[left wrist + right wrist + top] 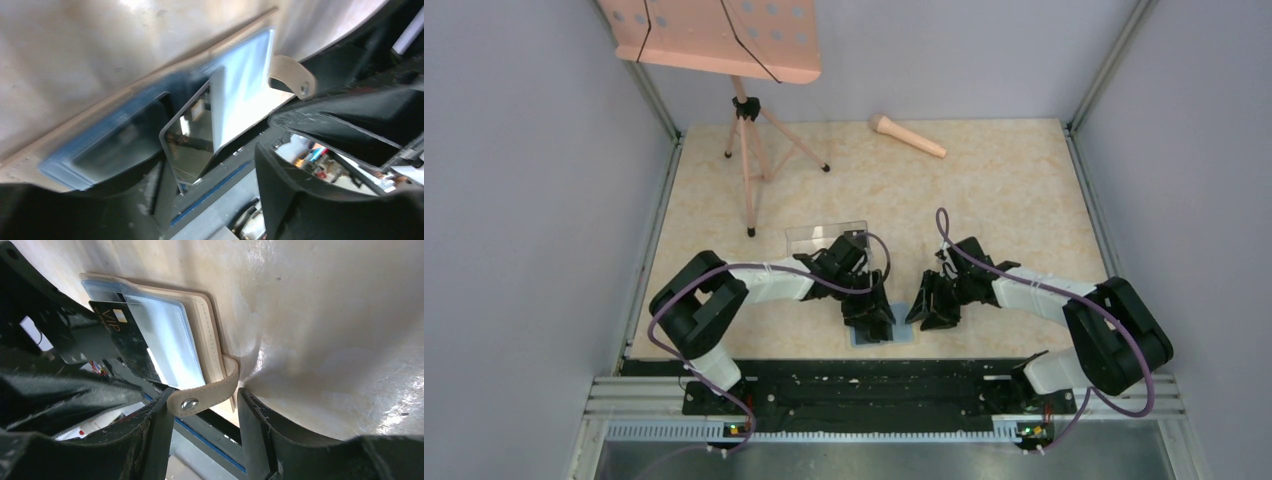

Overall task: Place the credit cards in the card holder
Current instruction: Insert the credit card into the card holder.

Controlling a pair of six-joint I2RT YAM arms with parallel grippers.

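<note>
Top external view: at the front of the table [1014, 200], the card holder [905, 331] lies open, blue inside up. Left gripper [872, 318], jaws apart, straddles a black card [125, 340] tucked partway into a pocket. Right gripper [927, 312], jaws apart, straddles the strap [202, 397]. Beyond lies a clear box [819, 238].

1 card holder [212, 342], 2 blk cards [127, 342]

Beige marbled counter [1004, 200] carries an open card holder [904, 336], a clear box [819, 238], a pink microphone [908, 136], a tripod stand [749, 150]
</note>
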